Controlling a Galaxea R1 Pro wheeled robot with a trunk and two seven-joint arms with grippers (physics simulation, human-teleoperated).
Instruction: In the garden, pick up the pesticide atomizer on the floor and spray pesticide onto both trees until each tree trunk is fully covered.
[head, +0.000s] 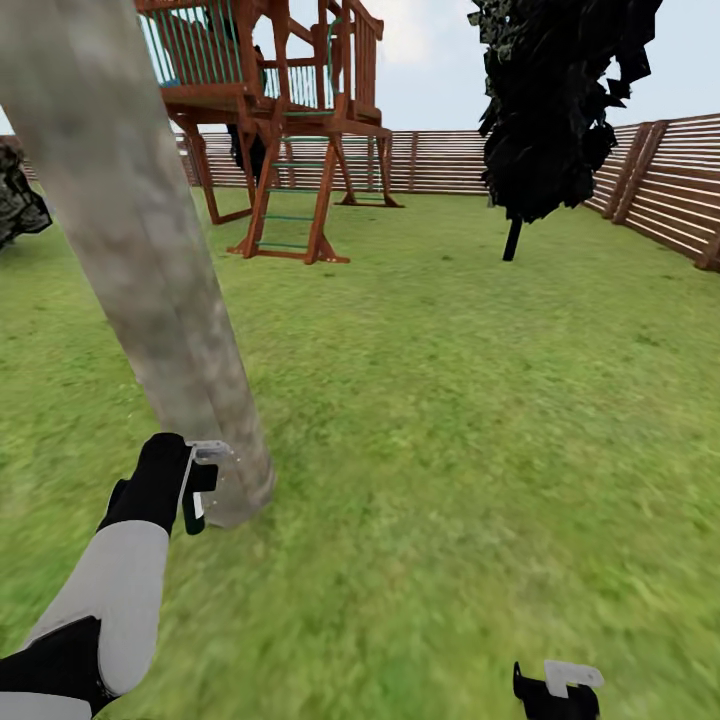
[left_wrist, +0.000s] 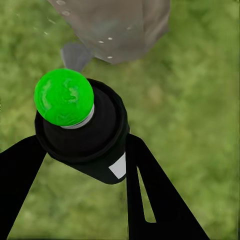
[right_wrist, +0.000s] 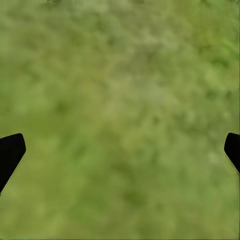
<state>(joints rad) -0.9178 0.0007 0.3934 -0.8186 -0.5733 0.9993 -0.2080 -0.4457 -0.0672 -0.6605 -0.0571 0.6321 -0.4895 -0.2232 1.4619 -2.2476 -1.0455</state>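
Head view looked down over a green lawn. At far left, a thick mottled grey-beige tree trunk leaned up from the grass. Just beside its base, the left gripper on a white and black arm held the pesticide atomizer, its grey trigger nozzle close against the trunk. From the left wrist camera, the gripper's jaws were closed on the sides of the atomizer, a dark bottle with a bright green round top and a small white label; the trunk's base, dotted with pale specks, stood just beyond it. Behind, a wooden playhouse with a ladder stood on the lawn, and further right a narrow black tree rose before a brown slatted fence. At lower right, the right gripper hung low over the grass; from its wrist camera the gripper's jaws were spread wide, with blurred grass between them.
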